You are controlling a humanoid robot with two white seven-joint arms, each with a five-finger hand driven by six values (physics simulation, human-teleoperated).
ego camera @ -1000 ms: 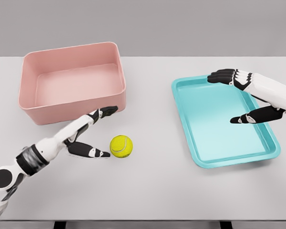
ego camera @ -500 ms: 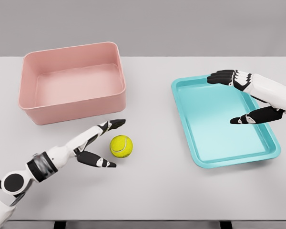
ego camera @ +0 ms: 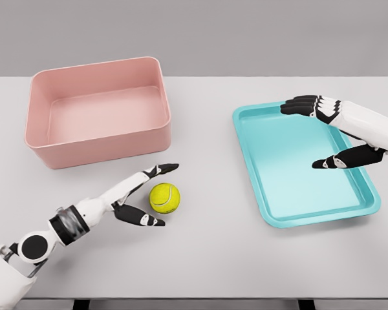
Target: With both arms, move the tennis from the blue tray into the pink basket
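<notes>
My left hand [ego camera: 142,196] has slid lower and nearer the tennis ball [ego camera: 164,197], fingers spread wide around it, gripping nothing. I see the pink basket [ego camera: 97,111] behind, the blue tray [ego camera: 306,165] at right, my right hand [ego camera: 336,132] open above it. The ball sits on the table [ego camera: 207,258].
</notes>
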